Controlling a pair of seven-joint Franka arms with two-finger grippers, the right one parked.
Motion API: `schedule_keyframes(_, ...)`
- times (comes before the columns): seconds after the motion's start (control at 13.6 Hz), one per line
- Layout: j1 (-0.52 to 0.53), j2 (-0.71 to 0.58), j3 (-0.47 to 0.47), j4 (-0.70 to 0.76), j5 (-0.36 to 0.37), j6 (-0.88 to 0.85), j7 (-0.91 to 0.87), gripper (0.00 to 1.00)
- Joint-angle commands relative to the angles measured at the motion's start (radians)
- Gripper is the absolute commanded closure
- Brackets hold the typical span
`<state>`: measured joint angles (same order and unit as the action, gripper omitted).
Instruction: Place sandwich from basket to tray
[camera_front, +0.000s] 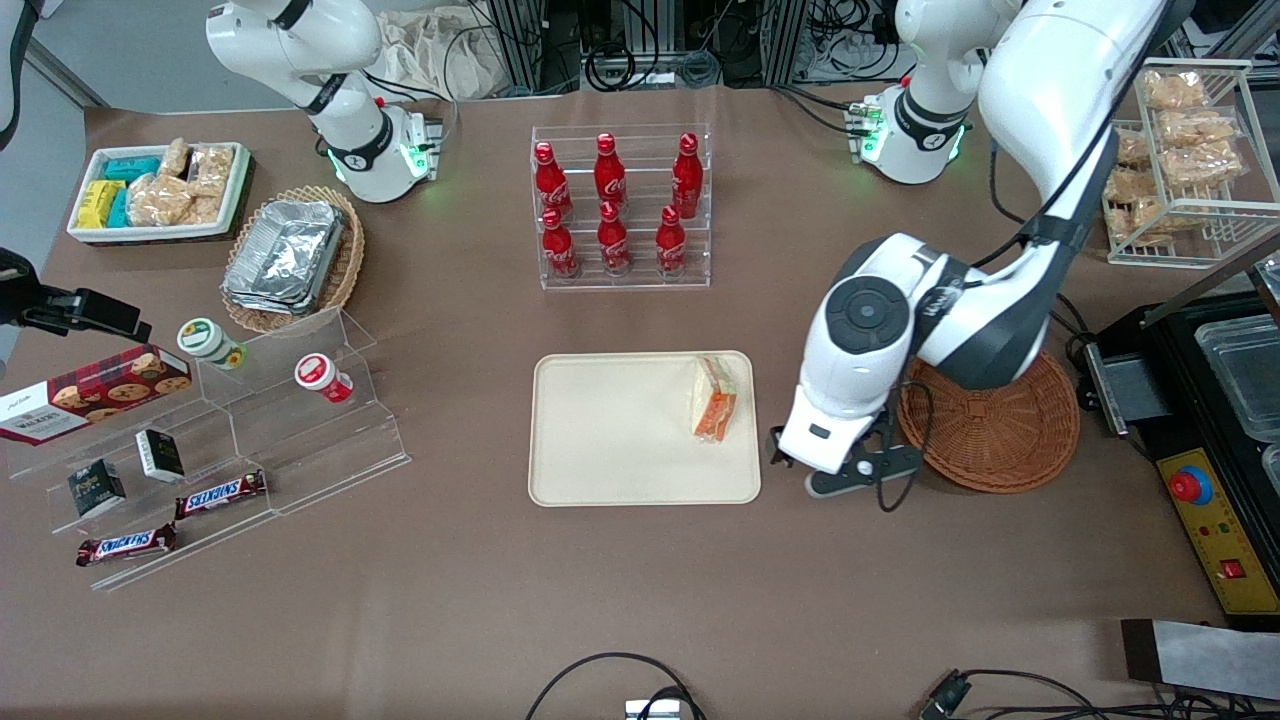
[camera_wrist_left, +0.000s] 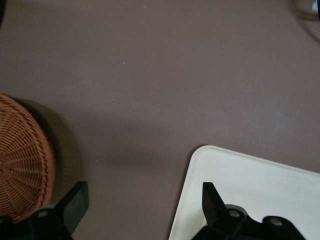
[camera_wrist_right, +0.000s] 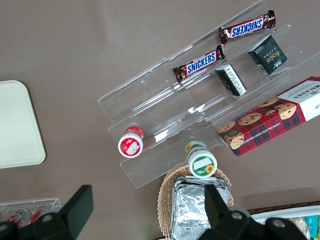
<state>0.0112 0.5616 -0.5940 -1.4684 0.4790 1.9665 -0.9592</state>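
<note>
We see the sandwich (camera_front: 715, 400) on the tray (camera_front: 600, 440); the gripper (camera_front: 845, 478), fingers spread apart and empty, hovers between tray and basket (camera_front: 1010, 430), at the sandwich's 4 o'clock.

Your table (camera_front: 480, 600), brown-covered, carries directly: tray (camera_front: 620, 440), basket (camera_front: 1000, 435), bottle rack (camera_front: 622, 210), clear stepped stand (camera_front: 240, 440); your end effector (camera_front: 838, 478) hangs between tray and basket.
</note>
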Motion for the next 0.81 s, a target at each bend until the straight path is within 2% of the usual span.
schedule_keyframes(0.0, 0.025, -0.028, -0.006, 0.046, -0.016, -0.086, -0.003, 0.00)
schedule_keyframes(0.37, 0.033, -0.029, -0.003, 0.114, -0.019, -0.173, 0.031, 0.00)
schedule_keyframes(0.74, 0.147, -0.078, -0.004, 0.126, -0.131, -0.236, 0.253, 0.00)
